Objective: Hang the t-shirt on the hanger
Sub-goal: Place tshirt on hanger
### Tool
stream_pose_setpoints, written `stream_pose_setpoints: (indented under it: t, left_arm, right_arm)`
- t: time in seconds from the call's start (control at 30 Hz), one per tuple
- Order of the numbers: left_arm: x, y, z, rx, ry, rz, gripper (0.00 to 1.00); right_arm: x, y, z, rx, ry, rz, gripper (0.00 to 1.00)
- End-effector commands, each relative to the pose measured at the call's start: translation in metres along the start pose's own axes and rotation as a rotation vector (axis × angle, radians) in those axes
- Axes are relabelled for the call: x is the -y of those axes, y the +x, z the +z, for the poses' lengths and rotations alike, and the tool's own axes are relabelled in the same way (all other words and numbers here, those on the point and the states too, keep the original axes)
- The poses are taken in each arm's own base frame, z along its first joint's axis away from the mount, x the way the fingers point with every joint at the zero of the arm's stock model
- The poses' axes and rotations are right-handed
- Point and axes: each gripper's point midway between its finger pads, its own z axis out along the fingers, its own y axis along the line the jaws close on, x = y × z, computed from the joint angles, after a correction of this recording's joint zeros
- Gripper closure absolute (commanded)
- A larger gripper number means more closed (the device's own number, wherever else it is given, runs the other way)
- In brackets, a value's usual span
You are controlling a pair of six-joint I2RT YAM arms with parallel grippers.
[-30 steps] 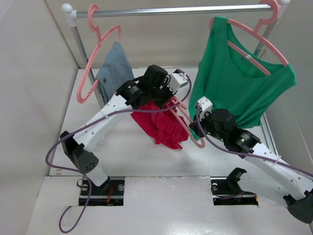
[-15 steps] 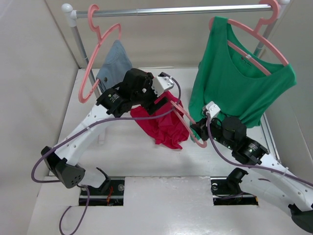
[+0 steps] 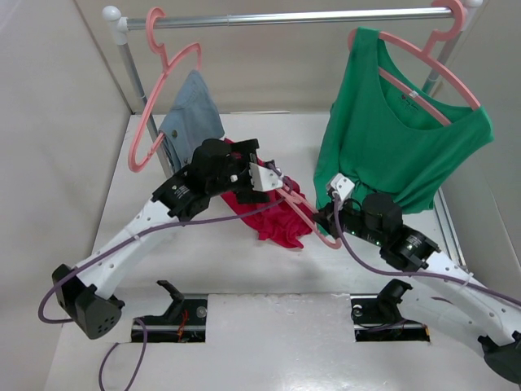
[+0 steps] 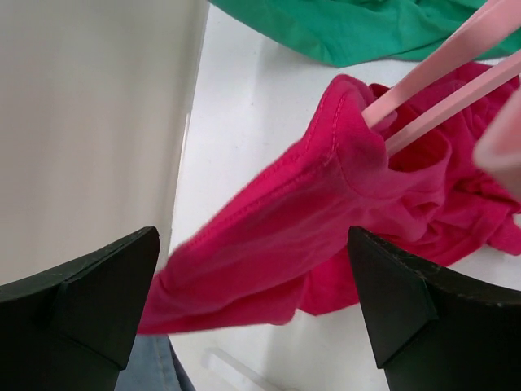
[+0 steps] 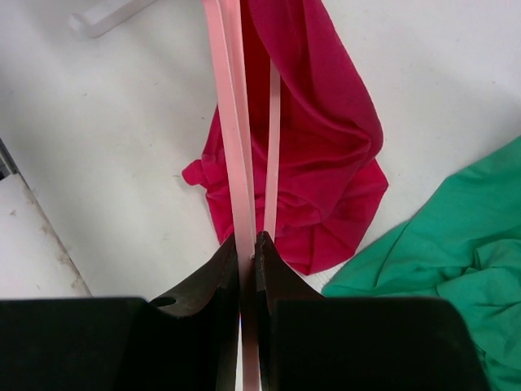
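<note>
The crimson t-shirt (image 3: pixel 277 216) is bunched on the table, one part pulled up over the end of the pink hanger (image 3: pixel 303 205). In the left wrist view the hanger's arms (image 4: pixel 440 85) poke into a fold of the t-shirt (image 4: pixel 309 220). My left gripper (image 3: pixel 262 175) is open just behind that raised cloth, its black fingers (image 4: pixel 89 301) wide apart and touching nothing. My right gripper (image 3: pixel 327 220) is shut on the hanger's thin bar (image 5: pixel 244 163), holding it slanted above the t-shirt (image 5: pixel 326 147).
A metal rail (image 3: pixel 285 16) crosses the back. On it, at the left, hangs a pink hanger with blue denim (image 3: pixel 191 106); at the right, another pink hanger carries a green top (image 3: pixel 391 138), whose hem reaches the table by my right arm. Walls enclose the left and back.
My left gripper has opened and let go of the t-shirt, then drawn back a little to the left. The right gripper has shifted slightly, still gripping the hanger.
</note>
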Motion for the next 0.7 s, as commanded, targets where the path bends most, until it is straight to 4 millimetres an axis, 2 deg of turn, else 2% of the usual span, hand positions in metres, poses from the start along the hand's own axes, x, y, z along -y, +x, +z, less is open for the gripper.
stream_pose_setpoints:
  t: [0.0, 0.1, 0.2, 0.23, 0.27, 0.3, 0.33, 0.37, 0.43, 0.5, 0.53, 0.6, 0.63, 0.67]
  left_arm:
    - [-0.003, -0.012, 0.014, 0.049, 0.054, 0.166, 0.01]
    - [0.0, 0.0, 0.031, 0.012, 0.085, 0.174, 0.01]
    - [0.004, -0.001, 0.036, 0.027, 0.11, 0.205, 0.01]
    - [0.008, 0.004, 0.039, 0.015, 0.131, 0.226, 0.03]
    - [0.015, 0.008, 0.042, 0.007, 0.163, 0.23, 0.11]
    - [0.025, 0.017, 0.042, -0.021, 0.205, 0.217, 0.23]
    - [0.027, 0.019, 0.044, -0.033, 0.223, 0.22, 0.37]
    - [0.032, 0.027, 0.044, -0.063, 0.245, 0.213, 0.55]
    - [0.041, 0.033, 0.038, -0.099, 0.298, 0.197, 0.62]
    - [0.047, 0.046, 0.04, -0.128, 0.345, 0.175, 0.62]
    - [0.055, 0.048, 0.036, -0.132, 0.382, 0.162, 0.66]
    - [0.063, 0.051, 0.038, -0.137, 0.423, 0.147, 0.8]
    - [0.067, 0.051, 0.037, -0.137, 0.437, 0.13, 1.0]
    - [0.072, 0.051, 0.038, -0.137, 0.449, 0.088, 1.0]
  right_arm:
    - [0.004, -0.026, 0.001, 0.085, 0.017, 0.004, 1.0]
    - [0.001, -0.033, 0.001, 0.094, -0.005, -0.021, 1.0]
    - [-0.003, -0.037, 0.004, 0.091, -0.035, -0.034, 1.0]
    - [-0.003, -0.032, 0.006, 0.071, -0.036, -0.031, 1.0]
    - [-0.003, -0.037, 0.005, 0.082, -0.036, -0.033, 1.0]
    - [-0.003, -0.037, 0.005, 0.082, -0.036, -0.033, 1.0]
    - [0.002, -0.037, 0.005, 0.081, -0.015, -0.03, 1.0]
    - [0.002, -0.04, 0.002, 0.093, -0.014, -0.032, 1.0]
    - [0.004, -0.044, 0.001, 0.102, 0.0, -0.033, 1.0]
    - [0.005, -0.044, 0.001, 0.102, 0.001, -0.043, 1.0]
    - [0.009, -0.044, 0.0, 0.102, 0.012, -0.053, 1.0]
    - [0.01, -0.049, 0.002, 0.11, 0.009, -0.063, 1.0]
    - [0.009, -0.046, 0.005, 0.099, -0.002, -0.061, 1.0]
    - [0.009, -0.051, 0.004, 0.109, -0.001, -0.072, 1.0]
